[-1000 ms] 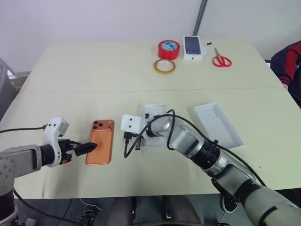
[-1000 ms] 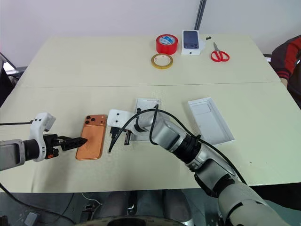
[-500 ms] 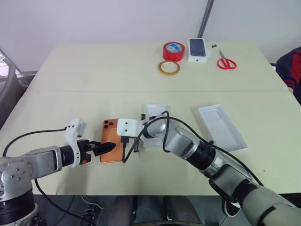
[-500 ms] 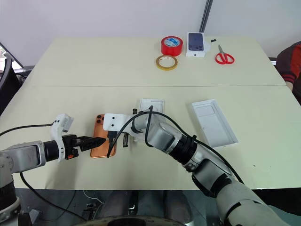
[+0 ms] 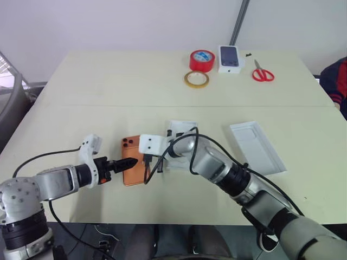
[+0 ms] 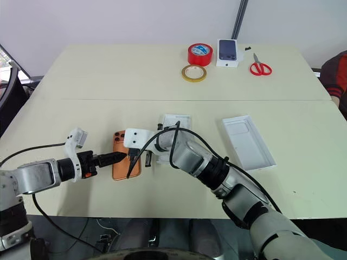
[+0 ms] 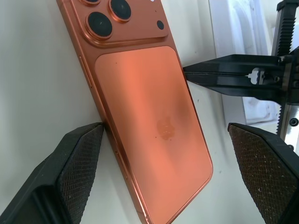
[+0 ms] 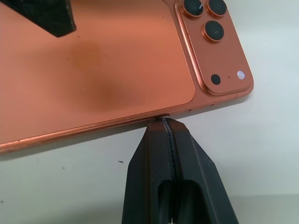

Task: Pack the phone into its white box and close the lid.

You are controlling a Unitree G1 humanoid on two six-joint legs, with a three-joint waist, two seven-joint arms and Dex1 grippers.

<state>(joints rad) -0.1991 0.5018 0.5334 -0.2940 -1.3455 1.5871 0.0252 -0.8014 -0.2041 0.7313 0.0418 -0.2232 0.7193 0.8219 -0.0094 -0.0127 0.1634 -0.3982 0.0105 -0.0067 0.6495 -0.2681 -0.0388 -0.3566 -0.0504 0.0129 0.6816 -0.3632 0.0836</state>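
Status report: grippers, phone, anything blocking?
Left gripper open, straddling phone. Right gripper shut, tips at phone's edge. White box empty, right arm blocking path.

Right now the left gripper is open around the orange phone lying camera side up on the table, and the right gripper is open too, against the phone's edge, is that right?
Not quite: the right gripper is shut, its two fingers pressed together with their tip against the phone's long edge, as the right wrist view shows. The rest holds: the left gripper is open around the phone, which lies camera side up on the table.
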